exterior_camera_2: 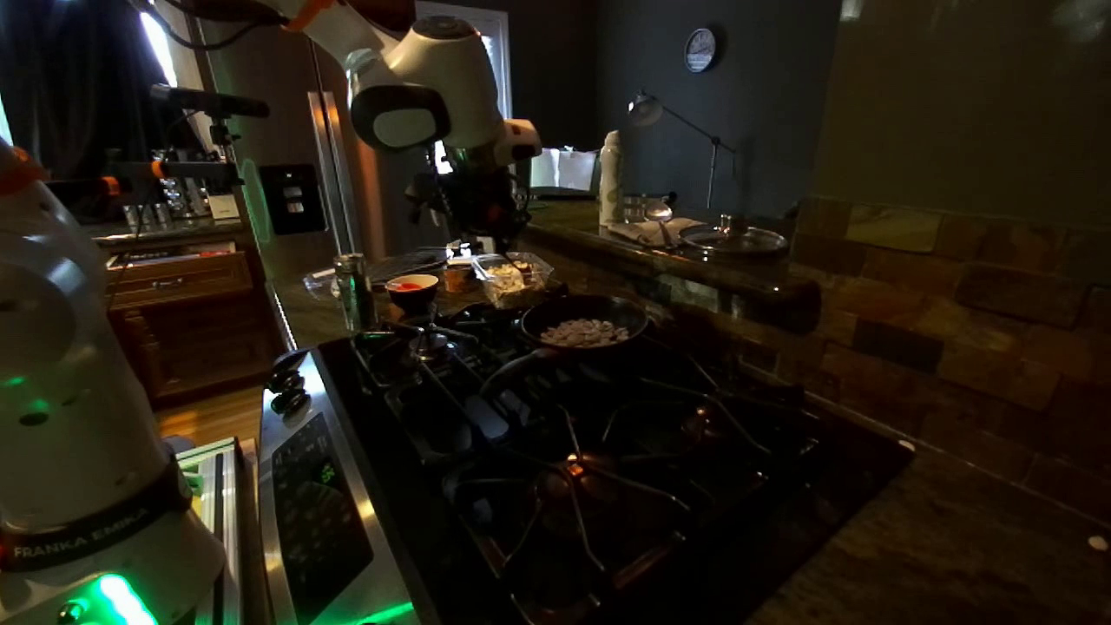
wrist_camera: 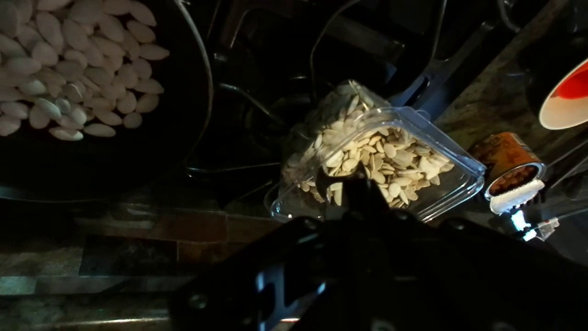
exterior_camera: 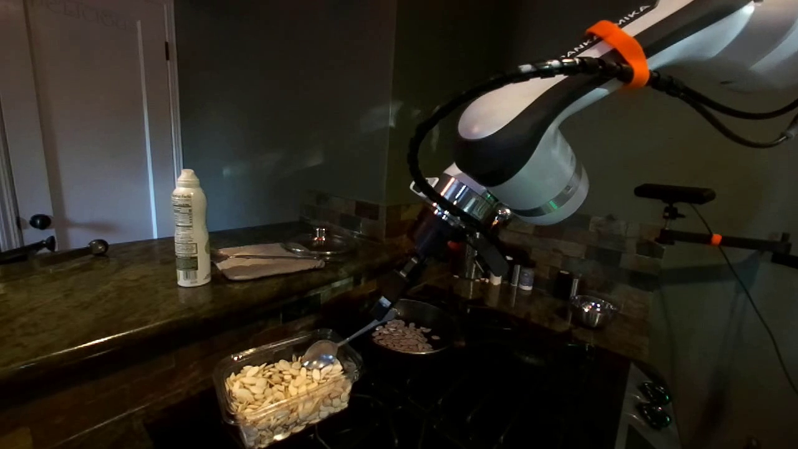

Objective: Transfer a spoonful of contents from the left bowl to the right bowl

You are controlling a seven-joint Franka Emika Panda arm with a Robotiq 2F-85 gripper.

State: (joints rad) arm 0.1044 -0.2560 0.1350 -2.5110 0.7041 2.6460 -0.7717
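Holding the spoon (exterior_camera: 320, 355) by its handle, my gripper (exterior_camera: 382, 307) has its jaws clenched on it. The spoon's bowl is at the pale seeds (exterior_camera: 268, 386) in the clear plastic container (wrist_camera: 455, 147); touching or just above, I cannot tell. Near it, the dark pan (exterior_camera_2: 594, 305) on the stove (exterior_camera_2: 634, 443) holds more seeds (exterior_camera_2: 583, 333). A white bottle (exterior_camera: 192, 227) stands upright on the counter (exterior_camera: 100, 299), just beside a cloth (exterior_camera: 268, 265).
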